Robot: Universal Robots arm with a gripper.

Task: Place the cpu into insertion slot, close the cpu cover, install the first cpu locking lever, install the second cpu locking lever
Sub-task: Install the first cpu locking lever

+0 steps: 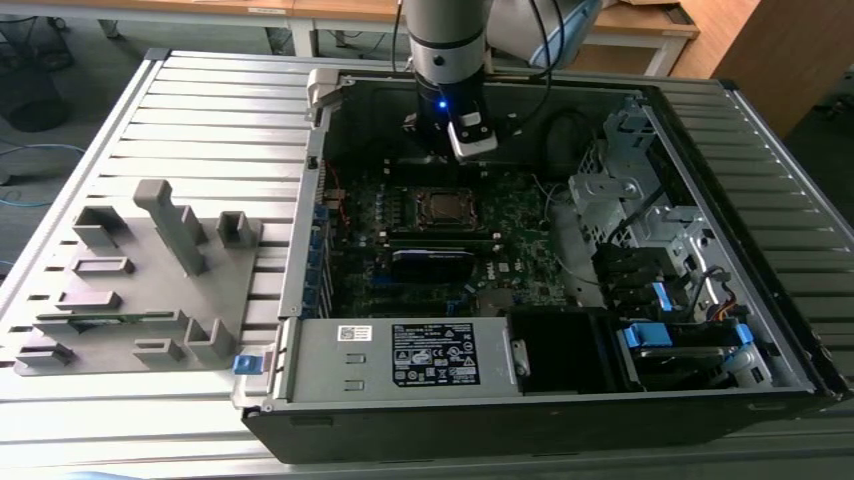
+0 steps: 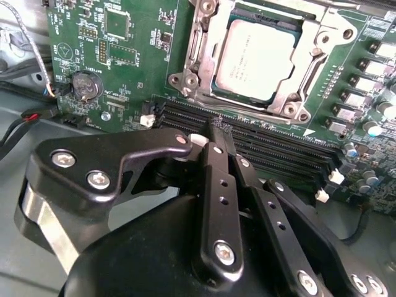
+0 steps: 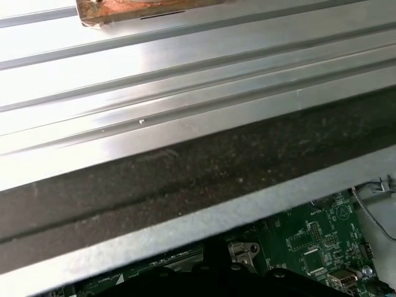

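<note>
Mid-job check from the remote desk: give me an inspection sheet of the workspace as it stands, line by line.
Surface: ribbed metal table, open computer case lying on it.
Job's things: cpu seated in the insertion slot; cpu cover lies down around it as a frame. Lever state cannot be told.
Clutter: grey fixture block on the table at the exterior view's left; labelled power-supply box in the case.
End effector: end effector shut, holding nothing, tips over the black memory slots beside the socket.
Cables: black cable inside the case; red and black wires at the board's edge.
Surroundings: wooden desks behind the table.
</note>
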